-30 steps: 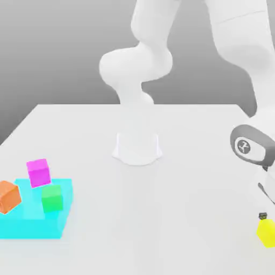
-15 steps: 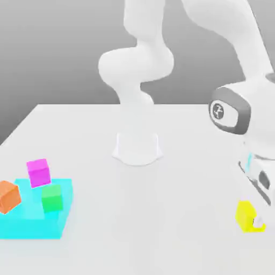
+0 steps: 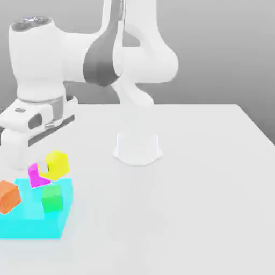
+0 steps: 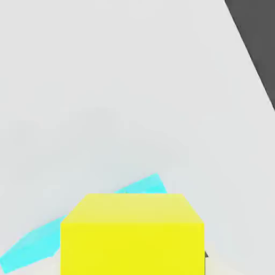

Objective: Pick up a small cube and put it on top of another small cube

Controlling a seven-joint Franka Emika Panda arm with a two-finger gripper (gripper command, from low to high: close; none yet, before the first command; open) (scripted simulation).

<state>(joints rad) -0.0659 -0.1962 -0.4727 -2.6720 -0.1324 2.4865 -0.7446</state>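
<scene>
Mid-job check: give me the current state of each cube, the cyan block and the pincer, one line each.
pincer: shut on the yellow cube.
yellow cube: held in the air, tilted, above the cyan block.
green cube: resting on the cyan block, nothing on top.
magenta cube: on the block, partly hidden.
orange cube: tilted, at the block's edge.
cyan block: flat on the table.

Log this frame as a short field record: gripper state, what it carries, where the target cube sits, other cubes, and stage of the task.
gripper: gripper shut on the yellow cube, held off the table
target: green cube resting on the cyan block, uncovered
other cubes: magenta cube and orange cube, both at the cyan block
relation: yellow cube above and slightly toward the exterior view's right of the magenta cube, not over the green one
stage: carrying; stacking not yet done
</scene>
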